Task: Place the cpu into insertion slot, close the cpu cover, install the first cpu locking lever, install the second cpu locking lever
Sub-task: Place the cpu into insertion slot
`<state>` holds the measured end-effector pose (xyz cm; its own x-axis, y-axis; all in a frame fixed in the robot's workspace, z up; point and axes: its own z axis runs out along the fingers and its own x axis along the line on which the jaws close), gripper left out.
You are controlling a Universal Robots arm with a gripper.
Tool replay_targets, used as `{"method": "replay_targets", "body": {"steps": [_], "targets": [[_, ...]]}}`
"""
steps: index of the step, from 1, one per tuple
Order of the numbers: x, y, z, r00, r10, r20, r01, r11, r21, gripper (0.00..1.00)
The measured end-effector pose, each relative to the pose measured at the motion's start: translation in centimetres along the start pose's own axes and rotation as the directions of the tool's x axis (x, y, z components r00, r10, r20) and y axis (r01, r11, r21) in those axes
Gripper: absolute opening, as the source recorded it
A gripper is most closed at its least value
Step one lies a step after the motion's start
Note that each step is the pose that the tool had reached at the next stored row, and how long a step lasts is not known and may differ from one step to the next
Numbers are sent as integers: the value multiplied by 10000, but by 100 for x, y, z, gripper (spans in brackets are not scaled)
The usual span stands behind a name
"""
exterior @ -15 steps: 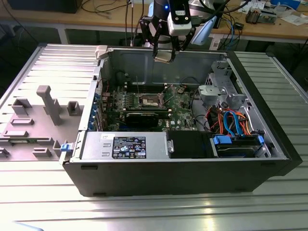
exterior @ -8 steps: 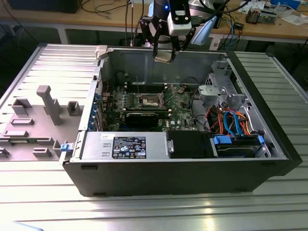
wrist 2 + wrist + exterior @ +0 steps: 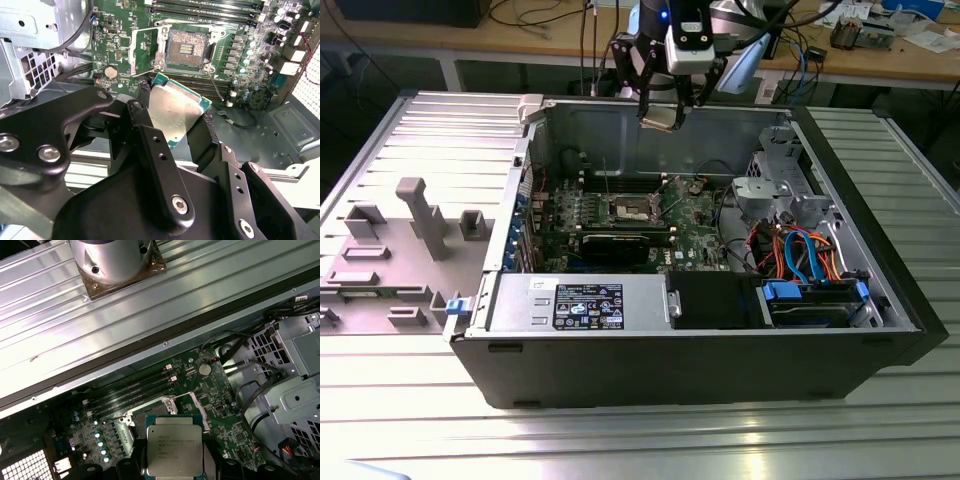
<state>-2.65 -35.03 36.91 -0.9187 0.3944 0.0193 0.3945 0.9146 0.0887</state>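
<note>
My gripper point(image 3: 660, 116) hangs above the open computer case, near its back wall, shut on the cpu point(image 3: 659, 119). In both wrist views the cpu point(image 3: 176, 111) point(image 3: 174, 452) is a silver-topped square with a green edge, clamped between the black fingers point(image 3: 150, 145). The insertion slot point(image 3: 632, 209) point(image 3: 186, 48) lies well below on the green board, its dark centre bare. The cpu cover point(image 3: 145, 46) is swung open beside the slot. In the first wrist view the held cpu hides most of the slot. A thin locking lever point(image 3: 218, 89) stands loose by the slot.
Long black memory slots point(image 3: 210, 6) flank the socket. A black card point(image 3: 620, 243) lies in front of it. A metal drive cage point(image 3: 775, 190) and coloured cables point(image 3: 805, 255) are at the exterior view's right. A power supply point(image 3: 585, 303) is in front, and grey fixtures point(image 3: 420, 220) outside the case.
</note>
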Motion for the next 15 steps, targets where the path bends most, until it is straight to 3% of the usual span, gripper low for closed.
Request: {"method": "replay_targets", "body": {"steps": [7,15], "targets": [[0,0,1,9994,342,31,-342,9994,-8,54],[0,0,1,9991,411,37,-411,9992,-9,54]]}}
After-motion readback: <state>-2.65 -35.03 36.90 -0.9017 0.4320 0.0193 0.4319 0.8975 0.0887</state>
